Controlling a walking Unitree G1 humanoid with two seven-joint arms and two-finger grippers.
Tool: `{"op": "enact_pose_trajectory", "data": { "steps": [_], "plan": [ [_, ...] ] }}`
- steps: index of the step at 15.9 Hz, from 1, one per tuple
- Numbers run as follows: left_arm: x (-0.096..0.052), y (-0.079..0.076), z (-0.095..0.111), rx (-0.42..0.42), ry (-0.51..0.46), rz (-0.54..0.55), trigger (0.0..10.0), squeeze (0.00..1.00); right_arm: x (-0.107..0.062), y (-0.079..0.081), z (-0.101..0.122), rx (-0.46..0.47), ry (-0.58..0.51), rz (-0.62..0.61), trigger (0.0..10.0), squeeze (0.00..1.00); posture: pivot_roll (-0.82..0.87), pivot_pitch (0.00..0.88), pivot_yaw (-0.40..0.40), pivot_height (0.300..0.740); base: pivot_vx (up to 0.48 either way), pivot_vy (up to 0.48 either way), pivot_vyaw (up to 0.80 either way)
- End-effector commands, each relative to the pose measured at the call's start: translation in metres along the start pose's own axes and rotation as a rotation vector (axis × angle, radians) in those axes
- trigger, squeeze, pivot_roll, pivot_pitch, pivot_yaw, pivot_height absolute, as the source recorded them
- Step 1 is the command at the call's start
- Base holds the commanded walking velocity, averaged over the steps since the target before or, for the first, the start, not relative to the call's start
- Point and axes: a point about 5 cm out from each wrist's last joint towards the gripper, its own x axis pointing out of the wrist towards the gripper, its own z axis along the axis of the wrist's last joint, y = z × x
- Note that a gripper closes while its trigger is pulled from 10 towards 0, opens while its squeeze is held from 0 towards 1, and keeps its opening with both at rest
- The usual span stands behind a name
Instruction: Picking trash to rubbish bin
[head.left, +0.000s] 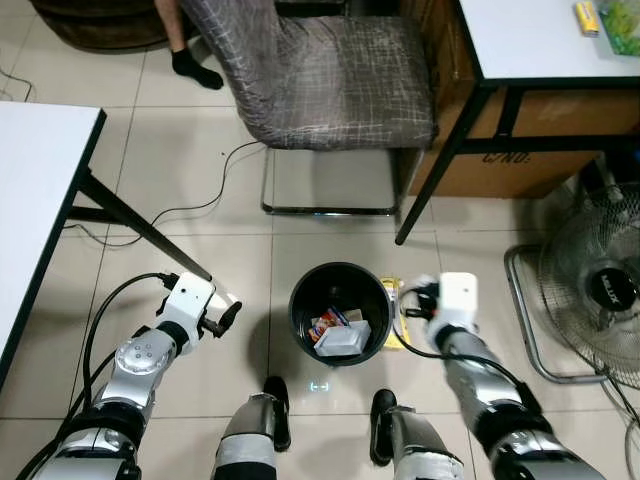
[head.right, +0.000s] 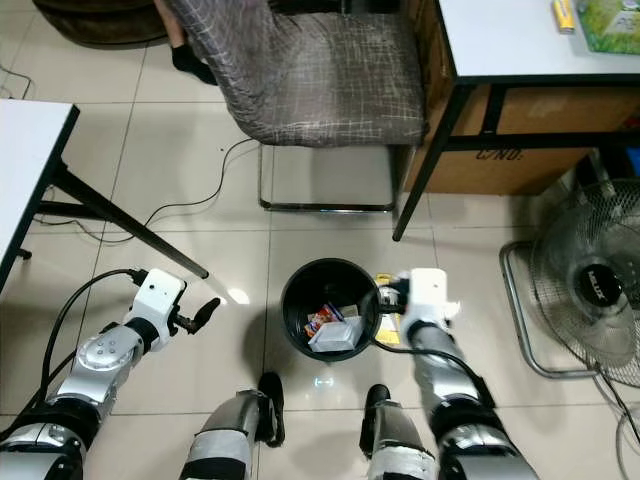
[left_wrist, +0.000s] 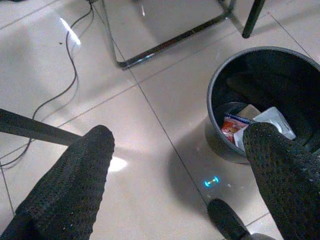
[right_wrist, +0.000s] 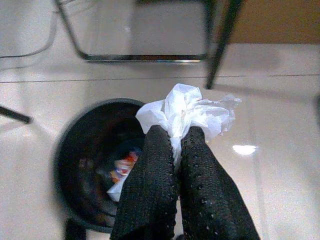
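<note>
Tiles carry a black bin (head.left: 340, 312); right tool (right_wrist: 173, 136) pinches crumpled tissue (right_wrist: 186, 112), left tool (left_wrist: 175, 165) gapes empty.

Head stereo pair: high up, facing steeply down at the tiled floor, sharing the black bin (head.left: 340, 312), the chair (head.left: 330, 80) and both arms. Left wrist view: low, close, aimed along open fingers (left_wrist: 70, 185) toward the same bin. Right wrist view: just above the bin's rim, past fingers pinching crumpled white paper (right_wrist: 187, 112).
</note>
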Motion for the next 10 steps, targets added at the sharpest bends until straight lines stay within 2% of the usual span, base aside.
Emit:
{"op": "enact_pose_trajectory", "data": {
  "steps": [1, 2, 3, 5, 10],
  "plan": [
    [-0.007, 0.0, -0.011, 0.001, 0.024, -0.006, 10.0, 0.42, -0.005, 0.0, -0.017, 0.043, 0.069, 0.005, 10.0, 0.0, 0.31, 0.384, 0.015, 0.74, 0.0, 0.0, 0.0],
    [-0.008, 0.001, -0.012, 0.006, 0.027, -0.004, 10.0, 0.51, -0.003, 0.005, -0.018, 0.047, 0.078, 0.021, 10.0, 0.0, 0.31, 0.384, 0.015, 0.74, 0.0, 0.0, 0.0],
    [-0.01, 0.004, -0.012, 0.012, 0.031, 0.003, 10.0, 0.54, 0.0, 0.015, -0.016, 0.055, 0.081, 0.056, 10.0, 0.0, 0.33, 0.384, 0.019, 0.74, 0.0, 0.0, 0.0],
    [-0.011, 0.005, -0.013, 0.016, 0.033, 0.01, 10.0, 0.53, 0.004, 0.028, -0.008, 0.089, 0.054, 0.109, 10.0, 0.0, 0.33, 0.384, 0.019, 0.74, 0.0, 0.0, 0.0],
    [-0.013, 0.009, -0.012, 0.025, 0.034, 0.013, 10.0, 0.52, 0.007, 0.042, -0.001, 0.147, 0.023, 0.198, 10.0, 0.0, 0.34, 0.388, 0.029, 0.74, 0.0, 0.0, 0.0]
  ]
}}
